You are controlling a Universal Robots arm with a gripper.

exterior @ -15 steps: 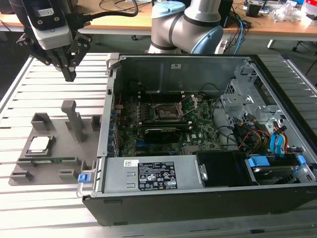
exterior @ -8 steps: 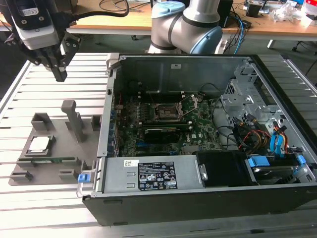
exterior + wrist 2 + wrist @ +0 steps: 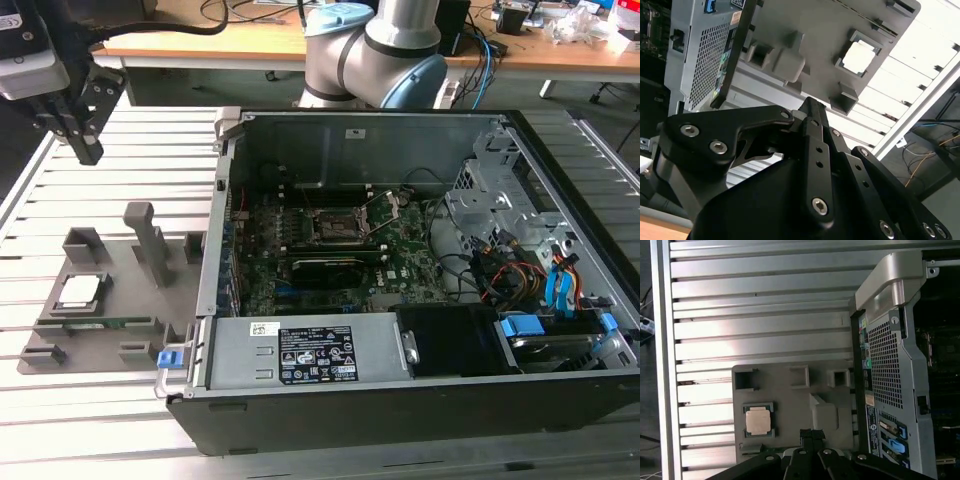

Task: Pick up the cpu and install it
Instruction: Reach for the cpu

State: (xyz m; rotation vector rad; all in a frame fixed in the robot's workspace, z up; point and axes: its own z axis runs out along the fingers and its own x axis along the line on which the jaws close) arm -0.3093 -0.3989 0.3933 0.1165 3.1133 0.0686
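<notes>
Cpu (image 3: 758, 419) seated in gray tray (image 3: 790, 407), gripper (image 3: 811, 432) pinched closed, holding nothing

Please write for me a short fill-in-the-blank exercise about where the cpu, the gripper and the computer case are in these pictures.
1. The cpu lies in the gray fixture, ____ (inside/outside) the computer case.
2. The gripper hangs above the slatted table and holds ____.
3. In the exterior view, the fixture is on the case's ____ side.
Missing words: outside; nothing; left.
</notes>
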